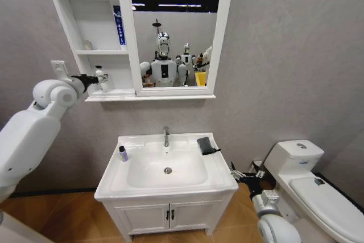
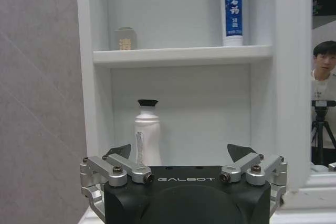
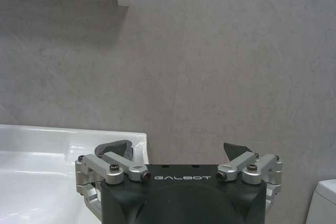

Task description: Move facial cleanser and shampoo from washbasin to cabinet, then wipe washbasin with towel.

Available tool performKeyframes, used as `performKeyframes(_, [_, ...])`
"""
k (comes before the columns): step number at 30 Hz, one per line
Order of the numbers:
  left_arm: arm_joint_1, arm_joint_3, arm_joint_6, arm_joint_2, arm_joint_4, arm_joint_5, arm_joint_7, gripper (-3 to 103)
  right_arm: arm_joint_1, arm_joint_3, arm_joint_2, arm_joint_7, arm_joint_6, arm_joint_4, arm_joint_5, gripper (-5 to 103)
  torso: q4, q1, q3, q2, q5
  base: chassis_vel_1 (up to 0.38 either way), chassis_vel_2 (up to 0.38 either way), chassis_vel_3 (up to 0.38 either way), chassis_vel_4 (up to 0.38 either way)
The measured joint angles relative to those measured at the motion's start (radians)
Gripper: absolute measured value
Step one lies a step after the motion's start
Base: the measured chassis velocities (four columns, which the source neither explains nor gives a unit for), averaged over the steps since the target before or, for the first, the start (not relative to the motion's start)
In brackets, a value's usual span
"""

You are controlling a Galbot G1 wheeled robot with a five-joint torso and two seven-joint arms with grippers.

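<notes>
- Washbasin (image 1: 219,181) sits centre, on the white vanity; one small dark-capped bottle (image 1: 123,153) stands on its far left corner, the towel (image 1: 207,145) lies on its far right corner, touching nothing else.
- Cabinet (image 1: 129,35) hangs above; a white bottle with a black cap (image 2: 146,132) stands upright in the lowest left compartment, so we judge one of the two items is delivered.
- Left gripper (image 2: 182,156) is up at that compartment's mouth, spread wide and holding nothing, just near of the white bottle and not touching it.
- Right gripper (image 3: 178,151) waits low at the washbasin's right edge, also wide and carrying nothing, between the worktop and the toilet (image 1: 318,189).
- Left, by our read: the dark-capped bottle goes up, then the wipe with the towel.
- Room: the compartment is narrow, side wall close left of the white bottle, mirror frame on the right, shelf with a blue tube (image 2: 232,6) above; free floor space to the bottle's right.
- Faucet (image 1: 166,136) stands between bottle and towel; the worktop rim lies close to both.
</notes>
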Motion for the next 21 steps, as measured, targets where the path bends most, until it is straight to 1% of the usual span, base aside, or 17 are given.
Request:
performKeyframes(1, [0.0, 0.0, 0.0, 0.0, 0.0, 0.0, 0.0, 100, 0.0, 0.0, 0.0, 0.0, 0.0, 0.0, 0.0, 100, 0.0, 0.0, 0.0, 0.0, 0.0, 0.0, 0.0, 0.0, 0.0])
performKeyframes(2, [0.046, -0.028, -0.003, 0.003, -0.031, 0.006, -0.004, 100, -0.001, -0.002, 0.001, 0.001, 0.0, 0.002, -0.003, 100, 0.0002, 0.0, 0.0, 0.0, 0.0002, 0.0, 0.0, 0.0, 0.0])
performKeyframes(3, [0.136, -0.072, -0.016, 0.003, -0.073, 0.041, -0.006, 100, -0.003, -0.005, 0.003, 0.001, 0.0, 0.006, -0.007, 100, 0.0003, 0.0, 0.0, 0.0, 0.0001, 0.0, 0.0, 0.0, 0.0])
performKeyframes(4, [0.136, -0.072, -0.016, 0.003, -0.073, 0.041, -0.006, 100, -0.003, -0.005, 0.003, 0.001, 0.0, 0.006, -0.007, 100, 0.0003, 0.0, 0.0, 0.0, 0.0001, 0.0, 0.0, 0.0, 0.0])
performKeyframes(5, [0.211, -0.106, -0.032, -0.006, -0.098, 0.082, -0.006, 100, -0.006, -0.006, 0.003, 0.001, 0.0, 0.009, -0.009, 100, 0.0011, 0.0, 0.0, 0.0, -0.0006, 0.0, 0.0, 0.0, 0.0])
performKeyframes(6, [0.211, -0.106, -0.032, -0.006, -0.098, 0.082, -0.006, 100, -0.006, -0.006, 0.003, 0.001, 0.0, 0.009, -0.009, 100, 0.0011, 0.0, 0.0, 0.0, -0.0006, 0.0, 0.0, 0.0, 0.0])
performKeyframes(8, [0.355, -0.17, -0.057, -0.047, -0.134, 0.153, -0.005, 100, -0.018, -0.007, 0.002, 0.002, 0.001, 0.018, -0.01, 100, 0.0009, 0.0, 0.0, 0.0, -0.0004, 0.0, 0.0, 0.0, 0.0])
performKeyframes(9, [0.418, -0.19, -0.085, -0.076, -0.136, 0.2, 0.007, 100, -0.023, -0.005, 0.0, 0.002, 0.001, 0.023, -0.011, 100, 0.0008, 0.0, 0.0, 0.0, -0.0001, 0.0, 0.0, 0.0, 0.0])
performKeyframes(10, [0.418, -0.19, -0.085, -0.076, -0.136, 0.2, 0.007, 100, -0.023, -0.005, 0.0, 0.002, 0.001, 0.023, -0.011, 100, 0.0008, 0.0, 0.0, 0.0, -0.0001, 0.0, 0.0, 0.0, 0.0])
performKeyframes(11, [0.45, -0.194, -0.105, -0.096, -0.129, 0.232, 0.018, 100, -0.026, -0.003, -0.001, 0.002, 0.001, 0.025, -0.01, 100, 0.0008, 0.0, 0.0, 0.0, -0.0002, 0.0, 0.0, 0.0, 0.0])
performKeyframes(12, [0.505, -0.19, -0.172, -0.145, -0.097, 0.314, 0.043, 100, -0.034, 0.001, -0.003, 0.002, 0.003, 0.028, -0.011, 100, 0.0008, 0.0, 0.0, 0.0, -0.0005, 0.0, 0.0, 0.0, 0.0])
performKeyframes(13, [0.505, -0.19, -0.172, -0.145, -0.097, 0.314, 0.043, 100, -0.034, 0.001, -0.003, 0.002, 0.003, 0.028, -0.011, 100, 0.0008, 0.0, 0.0, 0.0, -0.0005, 0.0, 0.0, 0.0, 0.0])
performKeyframes(16, [0.544, -0.145, -0.268, -0.243, -0.01, 0.43, 0.063, 100, -0.046, 0.006, -0.003, 0.002, 0.009, 0.03, -0.01, 100, 0.0005, 0.0, 0.0, 0.0, -0.0004, 0.0, 0.0, 0.0, 0.0])
performKeyframes(17, [0.544, -0.145, -0.268, -0.243, -0.01, 0.43, 0.063, 100, -0.046, 0.006, -0.003, 0.002, 0.009, 0.03, -0.01, 100, 0.0005, 0.0, 0.0, 0.0, -0.0004, 0.0, 0.0, 0.0, 0.0])
performKeyframes(19, [0.552, -0.116, -0.293, -0.31, 0.048, 0.488, 0.083, 100, -0.055, 0.009, -0.002, 0.002, 0.016, 0.031, -0.01, 100, 0.0002, 0.0, 0.0, 0.0, 0.0001, 0.0, 0.0, 0.0, 0.0])
performKeyframes(20, [0.552, -0.116, -0.293, -0.31, 0.048, 0.488, 0.083, 100, -0.055, 0.009, -0.002, 0.002, 0.016, 0.031, -0.01, 100, 0.0002, 0.0, 0.0, 0.0, 0.0001, 0.0, 0.0, 0.0, 0.0])
performKeyframes(21, [0.558, -0.104, -0.308, -0.339, 0.078, 0.525, 0.096, 100, -0.058, 0.013, -0.002, 0.002, 0.018, 0.031, -0.008, 100, 0.0002, 0.0, 0.0, 0.0, 0.0, 0.0, 0.0, 0.0, 0.0])
